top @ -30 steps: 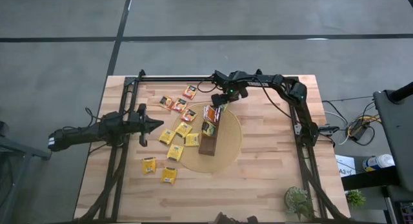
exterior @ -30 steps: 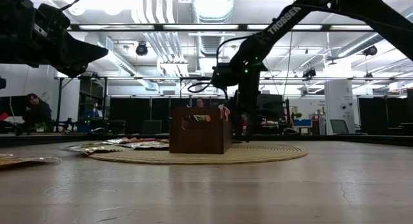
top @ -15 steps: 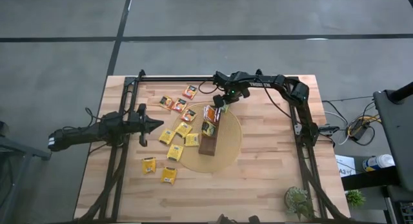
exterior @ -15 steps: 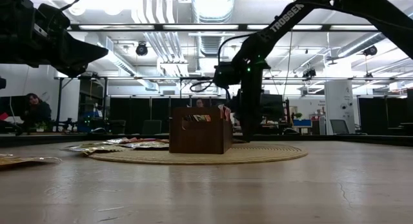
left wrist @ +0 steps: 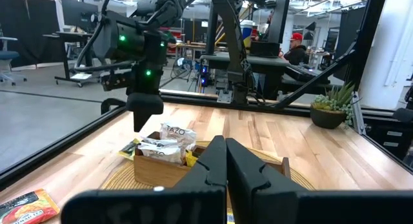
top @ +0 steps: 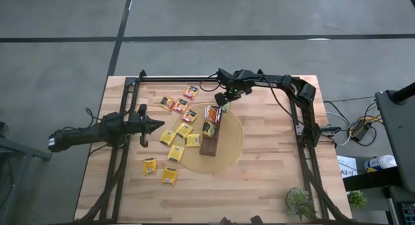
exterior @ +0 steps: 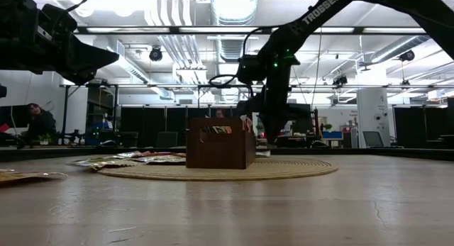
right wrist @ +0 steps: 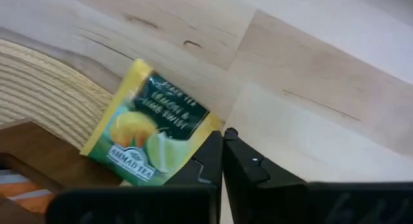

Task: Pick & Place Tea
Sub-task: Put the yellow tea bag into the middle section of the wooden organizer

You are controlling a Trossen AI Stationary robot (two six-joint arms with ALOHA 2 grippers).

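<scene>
The tea is small square sachets. Several yellow and orange ones [top: 176, 135] lie flat on the wood to the left of the long dark-brown tray [top: 209, 146], which stands on a round tan disc [top: 231, 142]. More sachets [top: 212, 115] stand in the tray's far half. A green-and-yellow sachet [right wrist: 151, 133] lies on the wood just beyond the tray's far end. My right gripper [right wrist: 223, 141] hangs shut just beyond that end, pointing down, with nothing between its fingers. My left gripper [top: 159, 126] is shut and level at the table's left.
A small potted plant [top: 299, 200] stands at the table's near right corner. Black frame rails [top: 123, 153] run along the left, far and right sides. Bare wood lies to the right of the disc and along the near edge.
My right gripper has risen a little and now hangs just beyond the tray's far end. The sachets and the tray have stayed where they were.
</scene>
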